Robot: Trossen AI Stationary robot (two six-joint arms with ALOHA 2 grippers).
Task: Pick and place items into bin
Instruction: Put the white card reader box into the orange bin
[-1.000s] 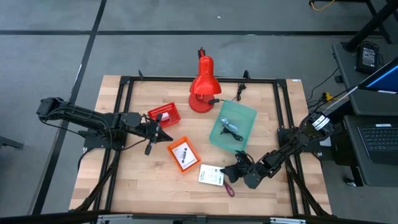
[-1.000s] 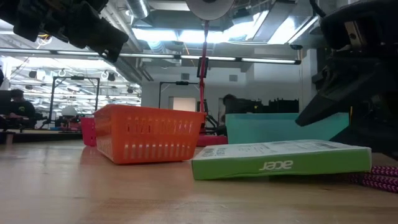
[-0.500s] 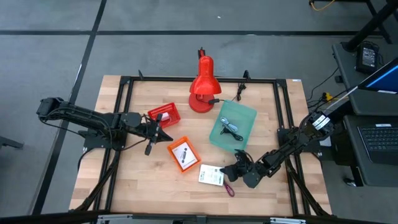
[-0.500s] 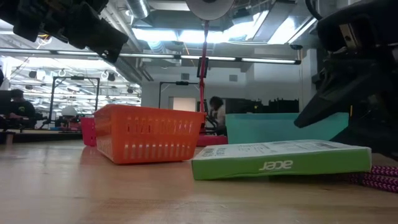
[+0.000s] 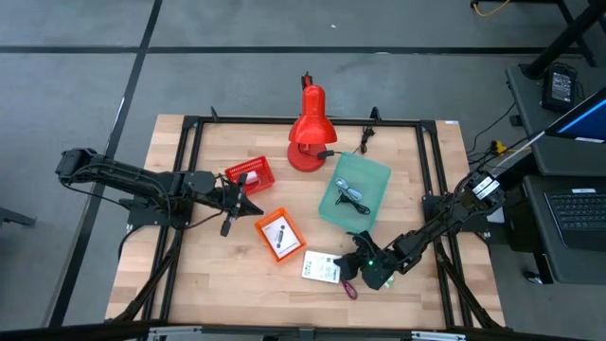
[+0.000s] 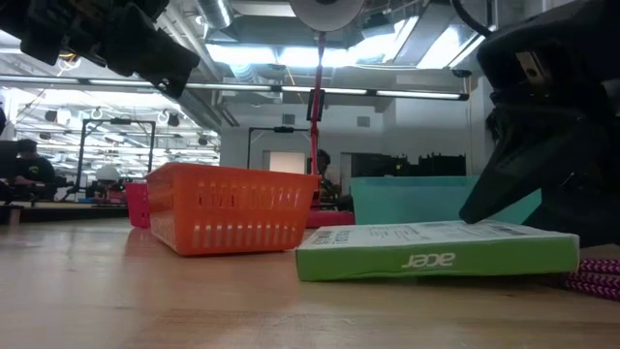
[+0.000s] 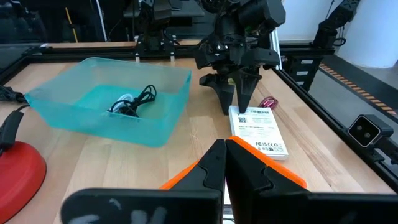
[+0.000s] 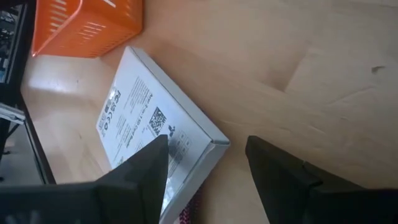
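Landmark: the teal bin (image 5: 355,192); it already holds a black cable (image 5: 352,198). Your right claw (image 5: 354,264) sits on the near side of the bin, fingers apart, poised over the end of the white box (image 5: 322,267) lying flat on the desk (image 5: 218,284); a purple strap (image 5: 348,288) lies just beside that box, farther from the bin. Left claw (image 5: 248,198) waits well to the bin's left beside the red basket (image 5: 249,174), fingers together, nothing held. Risk as I judge it: the box is flat and wide; fingers coming down on its edge may skid it or snag the strap; the orange basket (image 5: 278,235) stands near.
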